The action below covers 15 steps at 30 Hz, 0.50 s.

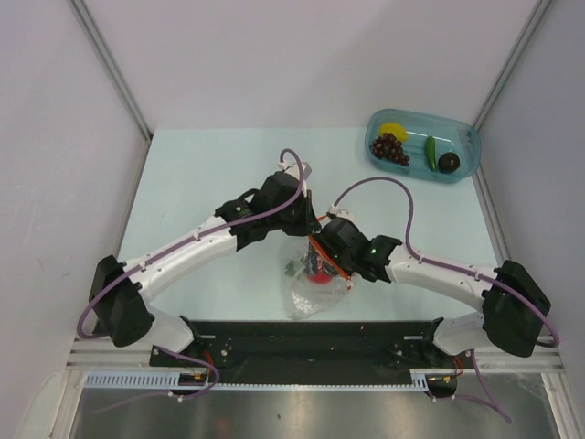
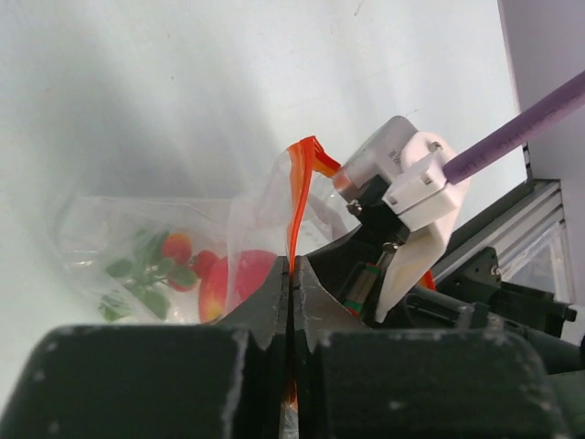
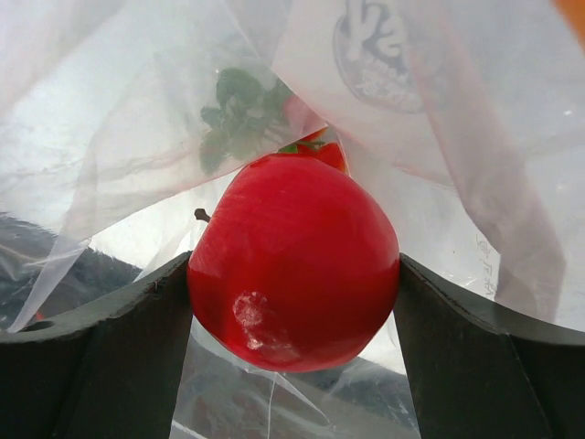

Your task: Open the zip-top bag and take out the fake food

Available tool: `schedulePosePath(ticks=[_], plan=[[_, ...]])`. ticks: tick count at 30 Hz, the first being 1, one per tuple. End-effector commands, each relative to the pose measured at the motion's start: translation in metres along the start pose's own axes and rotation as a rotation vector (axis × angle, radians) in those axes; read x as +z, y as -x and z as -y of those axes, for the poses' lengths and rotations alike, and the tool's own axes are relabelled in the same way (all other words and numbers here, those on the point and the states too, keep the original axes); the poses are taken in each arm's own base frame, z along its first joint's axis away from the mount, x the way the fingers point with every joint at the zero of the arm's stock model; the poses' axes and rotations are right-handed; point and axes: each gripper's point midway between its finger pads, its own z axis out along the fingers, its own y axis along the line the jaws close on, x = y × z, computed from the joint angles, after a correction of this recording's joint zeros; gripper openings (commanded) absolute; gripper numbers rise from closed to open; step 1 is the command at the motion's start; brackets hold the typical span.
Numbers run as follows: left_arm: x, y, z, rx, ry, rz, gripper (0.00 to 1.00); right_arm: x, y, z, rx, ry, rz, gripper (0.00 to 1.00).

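Observation:
The zip-top bag (image 1: 309, 294) lies crumpled on the table between my two arms. My left gripper (image 2: 292, 267) is shut on its orange-red zipper strip (image 2: 298, 197) and holds that edge up. My right gripper (image 3: 292, 265) reaches into the bag's mouth, its fingers (image 3: 119, 338) shut on either side of a red round fruit (image 3: 292, 261), with clear plastic (image 3: 137, 137) all around. A small green-leafed red piece (image 2: 155, 265) lies deeper in the bag. A yellow piece (image 1: 393, 129), a grape bunch (image 1: 390, 148), a green vegetable (image 1: 430, 153) and a dark round one (image 1: 448, 162) rest in the tray.
The teal translucent tray (image 1: 464, 146) stands at the far right corner of the table. White walls close in the table on the left, back and right. A black rail (image 1: 311, 340) with the arm bases runs along the near edge.

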Motion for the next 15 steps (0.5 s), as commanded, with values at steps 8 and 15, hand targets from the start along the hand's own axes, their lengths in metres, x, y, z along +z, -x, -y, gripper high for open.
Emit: schedulePosePath(ticks=[8, 15], plan=[[-0.03, 0.003, 0.009, 0.12, -0.11, 0.059, 0.0, -0.021, 0.045, 0.008, 0.044, 0.007, 0.106, 0.0], [-0.036, -0.02, 0.007, 0.048, -0.192, 0.068, 0.0, -0.04, 0.075, -0.016, 0.154, 0.209, 0.074, 0.0]])
